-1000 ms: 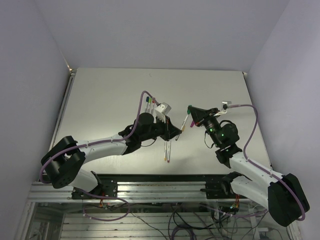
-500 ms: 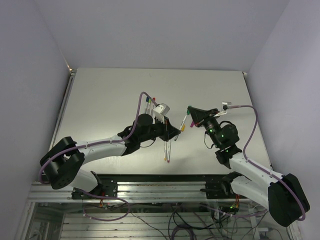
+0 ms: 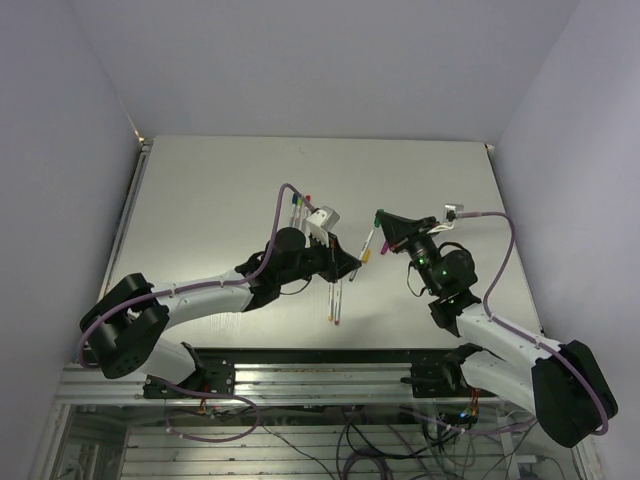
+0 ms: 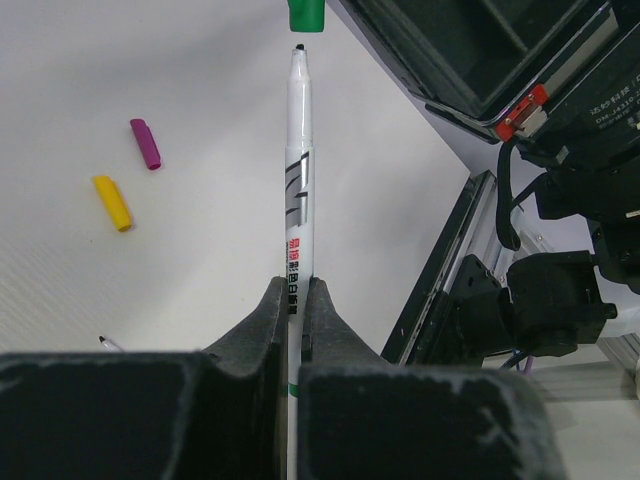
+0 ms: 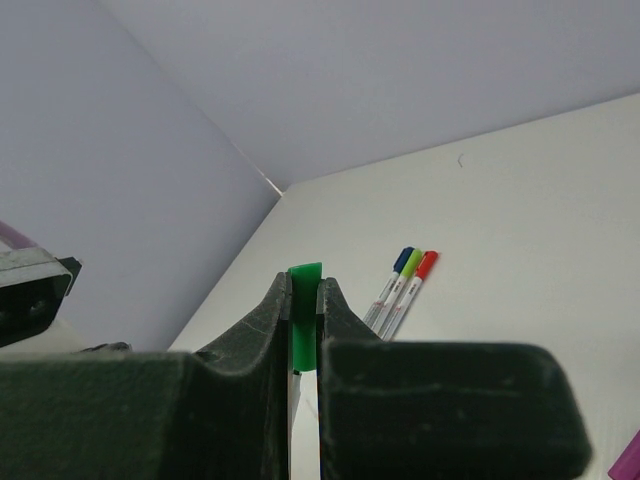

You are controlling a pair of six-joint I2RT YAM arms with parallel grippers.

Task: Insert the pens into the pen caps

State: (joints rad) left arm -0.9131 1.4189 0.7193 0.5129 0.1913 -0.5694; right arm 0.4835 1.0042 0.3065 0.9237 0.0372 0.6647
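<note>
Left wrist: left gripper [image 4: 295, 287] clamps pen [image 4: 297, 150], tip just short of green cap [image 4: 306, 14]; yellow cap [image 4: 112, 202], purple cap [image 4: 145, 143] on table [image 4: 200, 70]. Right wrist only: right gripper [image 5: 303, 290] pinches that cap, three capped pens [image 5: 403, 280] beyond

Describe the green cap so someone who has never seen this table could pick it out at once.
Above the middle of the table, find the right gripper. It pinches the green cap in the air, just off the tip of the pen in the left gripper. The yellow cap and purple cap lie loose on the table instead.
</note>
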